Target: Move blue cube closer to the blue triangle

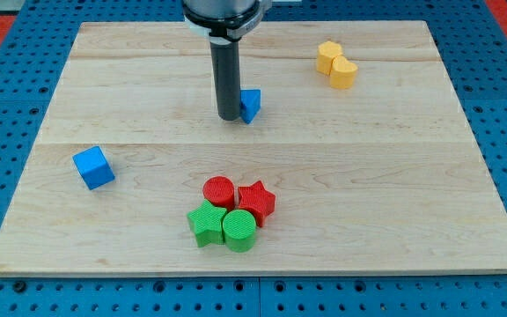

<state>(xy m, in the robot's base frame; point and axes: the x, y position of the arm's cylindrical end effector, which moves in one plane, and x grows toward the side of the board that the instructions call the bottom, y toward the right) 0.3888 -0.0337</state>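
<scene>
The blue cube (93,167) lies on the wooden board at the view's left, a little below the middle. The blue triangle (251,104) lies near the board's upper middle, far to the right of and above the cube. My tip (229,117) stands right beside the triangle, on its left side, and seems to touch it. The rod hides part of the triangle's left edge. The tip is far from the blue cube.
A red cylinder (219,190), a red star (256,202), a green star (205,224) and a green cylinder (238,229) cluster at the bottom middle. A yellow block (328,56) and a yellow heart (343,73) sit at the top right.
</scene>
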